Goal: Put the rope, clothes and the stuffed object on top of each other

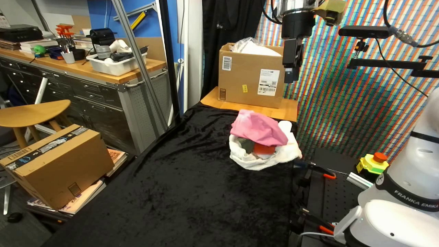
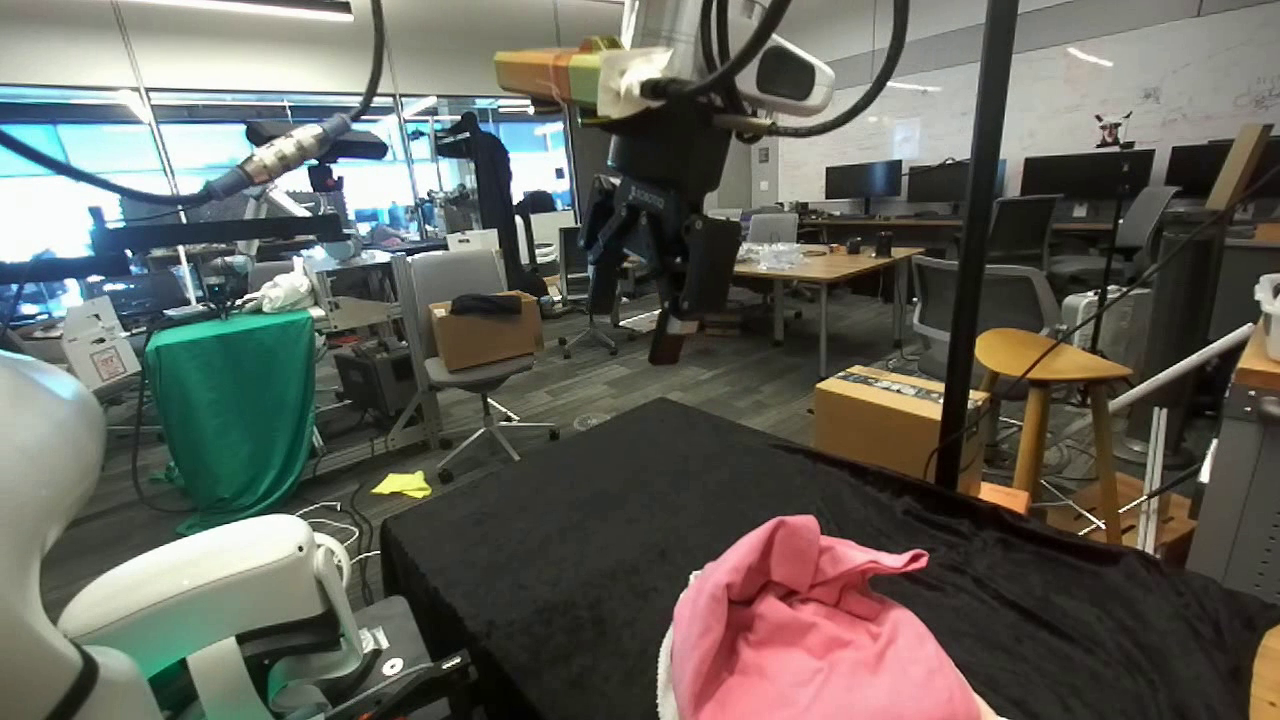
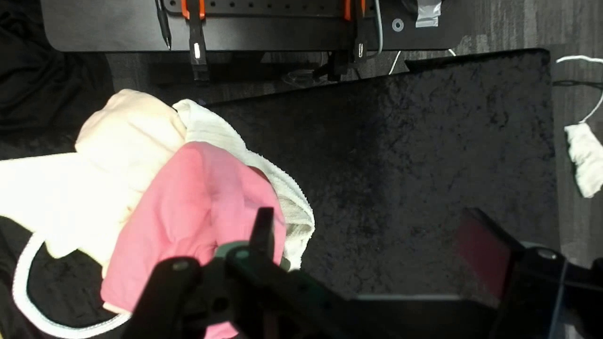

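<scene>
Black fabric (image 1: 192,202) forms the work surface. In an exterior view, the pink cloth (image 1: 259,128), its long axis slanting from upper left to lower right, partly covers the cream-white cloth (image 1: 247,163) and the stuffed object (image 1: 263,149). Well above, the gripper (image 3: 370,230) stands spread and empty; in the wrist view both cloths lie mostly left of its gap, and the rope (image 3: 21,282) bows lower-left, presumably the next target.

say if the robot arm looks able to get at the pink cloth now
Probably yes: the pincer hangs open and empty, and the pink cloth lies uppermost, with nothing visible covering it.
</scene>
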Robot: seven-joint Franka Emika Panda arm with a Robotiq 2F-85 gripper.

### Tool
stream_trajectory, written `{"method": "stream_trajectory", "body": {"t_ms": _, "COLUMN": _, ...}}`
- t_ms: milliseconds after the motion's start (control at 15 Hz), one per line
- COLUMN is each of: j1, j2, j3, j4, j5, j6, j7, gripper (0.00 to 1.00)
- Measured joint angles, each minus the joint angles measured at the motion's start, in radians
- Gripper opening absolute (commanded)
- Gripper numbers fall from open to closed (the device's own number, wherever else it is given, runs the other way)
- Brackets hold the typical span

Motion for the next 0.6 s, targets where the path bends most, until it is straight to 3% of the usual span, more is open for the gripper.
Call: {"method": "stream_trajectory", "body": {"t_ms": 600, "j1": 0.001, "j2": -0.146, "j3": -0.001, "j4": -0.095, "j5": -0.001, "j6": 0.049, "j7": -0.04, "gripper": 1.0}}
